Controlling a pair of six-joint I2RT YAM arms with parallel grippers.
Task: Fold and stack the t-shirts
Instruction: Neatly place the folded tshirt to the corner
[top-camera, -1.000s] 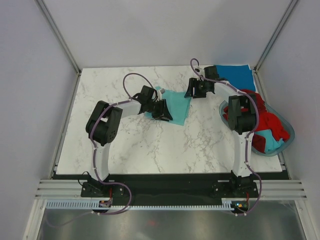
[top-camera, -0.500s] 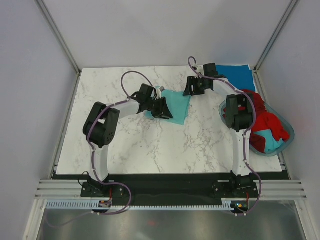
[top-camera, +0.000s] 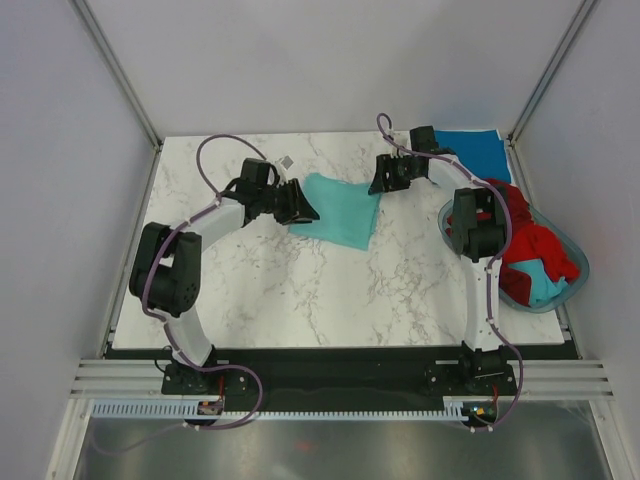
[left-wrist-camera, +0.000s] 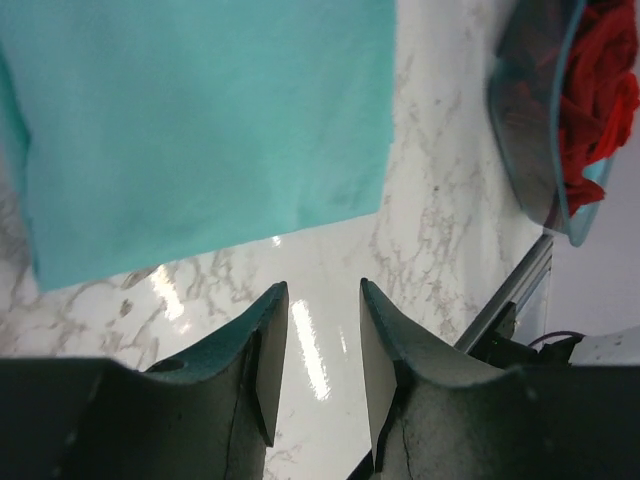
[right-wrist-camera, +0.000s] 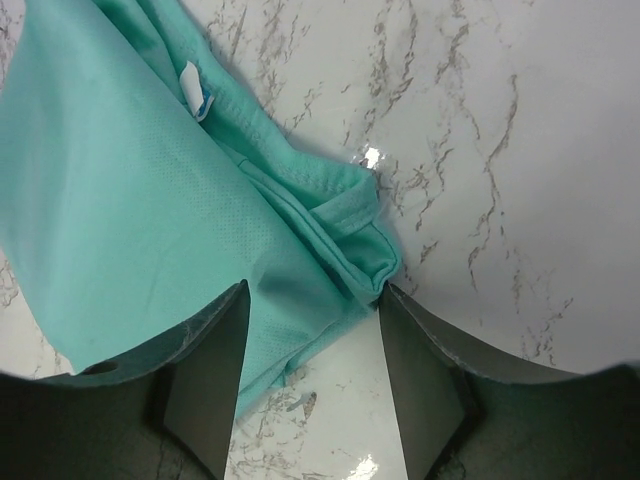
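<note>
A: From above?
B: The left hand (top-camera: 300, 207) has backed off the teal t-shirt (top-camera: 345, 210), which now lies flat just beyond it on the counter (top-camera: 300, 290).
A: Left wrist?
B: Open, nothing held.
A: Right wrist?
B: The right hand (right-wrist-camera: 315, 292) is open and straddles the shirt's folded corner. That is likely the next grasp.

The t-shirt (top-camera: 345, 208) is teal-green, the table (top-camera: 300, 290) white with grey veins.

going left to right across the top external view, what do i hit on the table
left hand → light teal-green cotton t-shirt → right hand → translucent blue-grey oval plastic basket holding red t-shirts
</note>
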